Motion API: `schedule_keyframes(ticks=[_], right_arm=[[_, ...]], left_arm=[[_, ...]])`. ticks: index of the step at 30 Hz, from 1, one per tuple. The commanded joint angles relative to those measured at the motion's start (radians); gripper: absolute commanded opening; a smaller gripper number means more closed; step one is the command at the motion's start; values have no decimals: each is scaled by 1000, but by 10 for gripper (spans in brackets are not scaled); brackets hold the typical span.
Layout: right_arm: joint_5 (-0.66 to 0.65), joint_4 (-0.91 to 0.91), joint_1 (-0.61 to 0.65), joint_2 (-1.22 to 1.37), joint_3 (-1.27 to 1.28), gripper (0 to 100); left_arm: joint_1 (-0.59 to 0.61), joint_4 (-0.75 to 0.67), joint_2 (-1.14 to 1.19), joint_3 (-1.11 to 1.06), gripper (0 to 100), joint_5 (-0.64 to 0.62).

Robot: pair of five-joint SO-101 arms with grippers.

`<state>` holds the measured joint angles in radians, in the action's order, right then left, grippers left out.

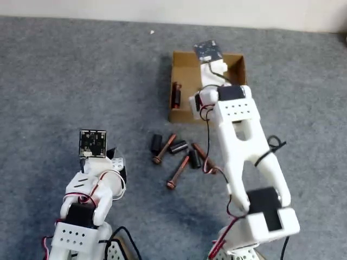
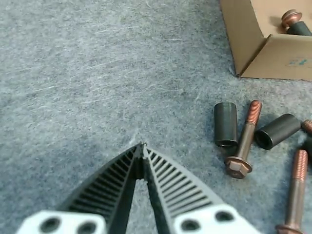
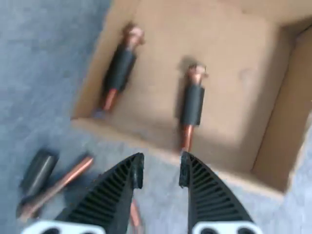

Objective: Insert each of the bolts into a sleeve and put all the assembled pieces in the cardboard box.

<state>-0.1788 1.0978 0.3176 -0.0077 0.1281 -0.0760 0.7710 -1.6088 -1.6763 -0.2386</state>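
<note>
While the released right hand (image 3: 161, 163) hung over the cardboard box (image 3: 278, 146) holding two assembled pieces (image 3: 192, 105), loose bolts (image 1: 164, 149) and sleeves (image 1: 156, 143) lay slantwise between it and the clenched left hand (image 2: 142, 146).

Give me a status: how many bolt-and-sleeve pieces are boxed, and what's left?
Done: two assembled pieces lie in the cardboard box. In hand: nothing. The right gripper hangs open at the box's edge, and the left gripper is shut and empty. Left: three bolts and three sleeves lie loose on the carpet, none joined.
</note>
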Motion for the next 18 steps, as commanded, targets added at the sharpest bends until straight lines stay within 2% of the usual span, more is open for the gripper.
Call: schedule_keyframes(ticks=[1, 6, 9, 13, 18], right_arm=[[9, 145, 38, -94, -47, 112], [9, 291, 84, -97, -41, 112], [12, 289, 111, -94, 53, 112], [75, 133, 122, -97, 249, 112], [74, -71, 124, -97, 424, 112]], left_arm=[[10, -31, -8, -28, 5, 12], [10, -31, -8, -28, 5, 12], [10, -31, -8, -28, 5, 12], [12, -29, -8, -28, 5, 12], [12, -29, -8, -28, 5, 12]])
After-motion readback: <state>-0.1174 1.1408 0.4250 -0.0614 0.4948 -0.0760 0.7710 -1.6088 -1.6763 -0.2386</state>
